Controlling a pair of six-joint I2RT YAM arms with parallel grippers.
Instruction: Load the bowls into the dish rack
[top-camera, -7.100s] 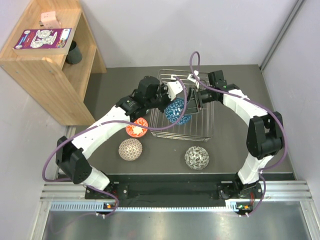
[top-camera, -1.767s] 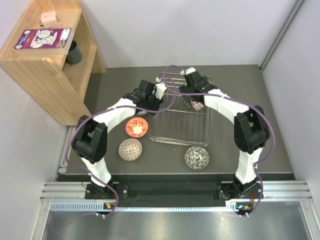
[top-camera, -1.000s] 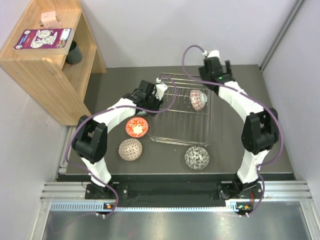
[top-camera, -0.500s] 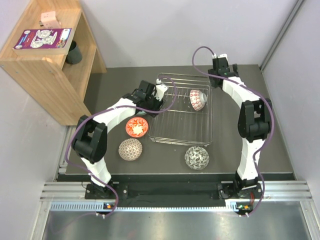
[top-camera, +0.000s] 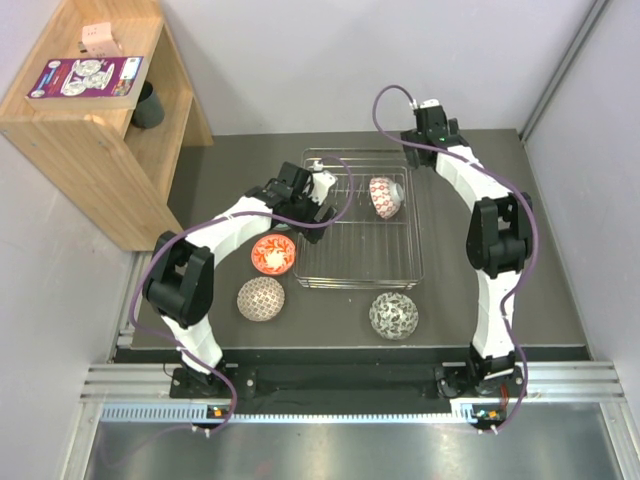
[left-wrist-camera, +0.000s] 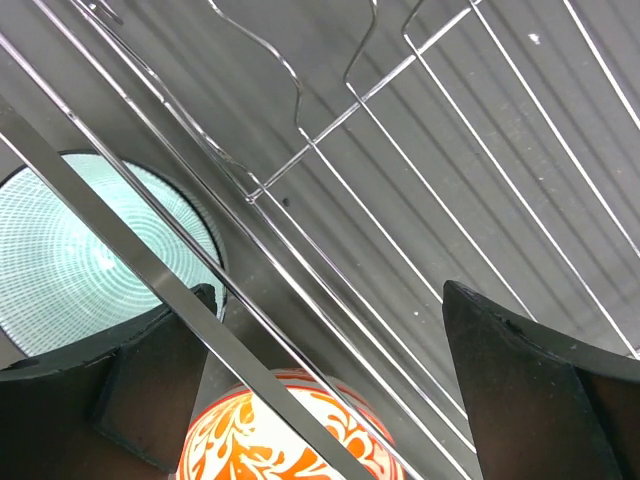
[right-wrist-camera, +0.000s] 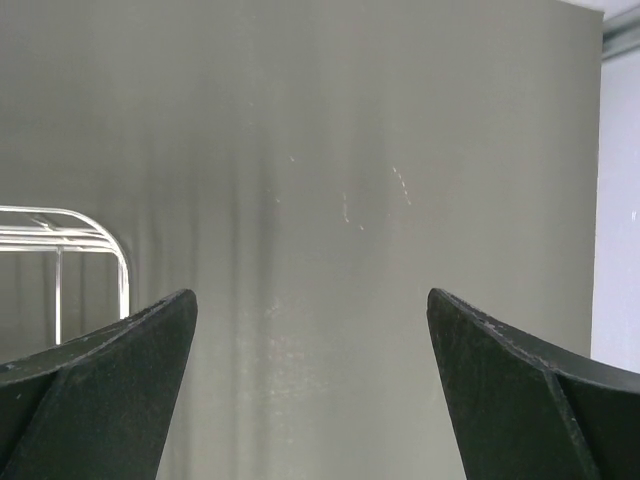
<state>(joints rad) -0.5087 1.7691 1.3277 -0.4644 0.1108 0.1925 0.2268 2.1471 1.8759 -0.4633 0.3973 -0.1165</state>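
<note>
The dish rack (top-camera: 358, 262) lies mid-table with one patterned bowl (top-camera: 385, 196) standing on edge in its far part. My left gripper (top-camera: 320, 187) is at the rack's far left side, open. In the left wrist view it (left-wrist-camera: 327, 290) straddles a rack rail (left-wrist-camera: 120, 225), with the mint bowl (left-wrist-camera: 80, 255) and the red-orange floral bowl (left-wrist-camera: 285, 435) below. The floral bowl (top-camera: 273, 254), the beige mesh bowl (top-camera: 260, 298) and the grey-white bowl (top-camera: 393, 315) sit on the table. My right gripper (top-camera: 431, 118) hangs open and empty past the rack's far right corner (right-wrist-camera: 95, 235).
A wooden shelf (top-camera: 95, 125) stands at the back left, holding a dark cup (top-camera: 148, 106) and a printed card (top-camera: 85, 76). Walls close the table off at the back and the right.
My left gripper has opened wide. The rack has shifted slightly to the left. My right arm has swung a little left above the far edge, still open.
</note>
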